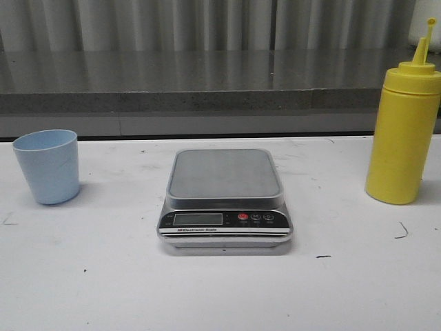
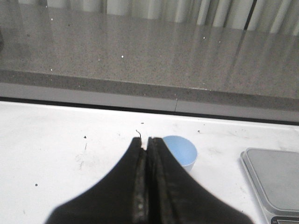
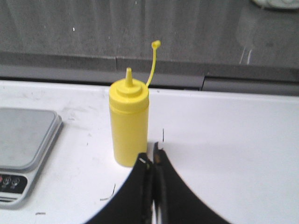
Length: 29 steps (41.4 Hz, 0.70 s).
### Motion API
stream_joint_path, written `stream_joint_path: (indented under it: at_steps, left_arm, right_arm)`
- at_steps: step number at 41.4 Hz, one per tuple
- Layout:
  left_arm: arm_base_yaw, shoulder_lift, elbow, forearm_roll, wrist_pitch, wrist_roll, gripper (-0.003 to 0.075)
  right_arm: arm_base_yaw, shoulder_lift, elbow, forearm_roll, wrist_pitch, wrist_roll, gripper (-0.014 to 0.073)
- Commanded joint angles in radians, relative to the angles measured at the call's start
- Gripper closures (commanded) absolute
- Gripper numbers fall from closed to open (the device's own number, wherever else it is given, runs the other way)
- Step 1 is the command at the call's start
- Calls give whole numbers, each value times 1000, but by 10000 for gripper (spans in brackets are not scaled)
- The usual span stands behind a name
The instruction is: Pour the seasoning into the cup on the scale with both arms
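Note:
The pale blue cup [image 1: 47, 166] stands upright on the white table at the left. The silver scale [image 1: 224, 199] sits in the middle, its platform bare. The yellow seasoning bottle [image 1: 403, 128] stands upright at the right, its nozzle uncapped. No gripper shows in the front view. In the left wrist view my left gripper [image 2: 145, 141] is shut and empty, with the cup [image 2: 181, 151] just beyond it and the scale [image 2: 274, 183] off to one side. In the right wrist view my right gripper [image 3: 152, 154] is shut and empty, close in front of the bottle [image 3: 128, 122], beside the scale [image 3: 23, 148].
A grey stone ledge [image 1: 207, 83] runs along the back of the table, with a corrugated wall behind it. The white table [image 1: 89, 276] has a few small dark marks.

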Motion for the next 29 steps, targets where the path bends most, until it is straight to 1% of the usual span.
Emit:
stream_joint_path:
  at_steps: [1, 10, 13, 14, 17, 20, 21, 24, 25, 26, 27, 29]
  left_arm:
    - [0, 45, -35, 1, -66, -6, 740]
    - [0, 109, -35, 3, -46, -6, 739]
    - [0, 132, -35, 8, -44, -6, 729]
    - [0, 142, -35, 8, -44, -6, 718]
    - [0, 169, -41, 10, -44, -6, 642]
    - [0, 198, -52, 13, -38, -6, 498]
    - [0, 212, -59, 15, -33, -6, 437]
    - [0, 251, -84, 18, -22, -5, 303]
    - [0, 265, -94, 18, -14, -5, 274]
    - [0, 286, -109, 18, -7, -5, 248]
    - [-2, 309, -128, 18, 8, -5, 237]
    - [-2, 353, -162, 18, 32, -5, 239]
  right_arm:
    - [-3, 54, -20, -10, -52, 1, 711]
    - [-3, 128, -12, -23, -33, 0, 702]
    - [-3, 142, -12, -35, -31, -7, 637]
    - [-3, 144, -12, -36, -31, -10, 599]
    - [-3, 152, -12, -36, -30, -10, 500]
    - [-3, 154, -12, -36, -30, -10, 368]
    - [-3, 154, -12, -36, -30, -10, 321]
    - [-3, 154, -12, -36, -31, -10, 236]
    - [-3, 154, -12, -36, -31, -10, 205]
    - [-3, 154, -12, -36, -31, -10, 193]
    - [-3, 154, -12, -36, -31, -10, 185]
    - [-3, 154, -12, -36, -31, -10, 188]
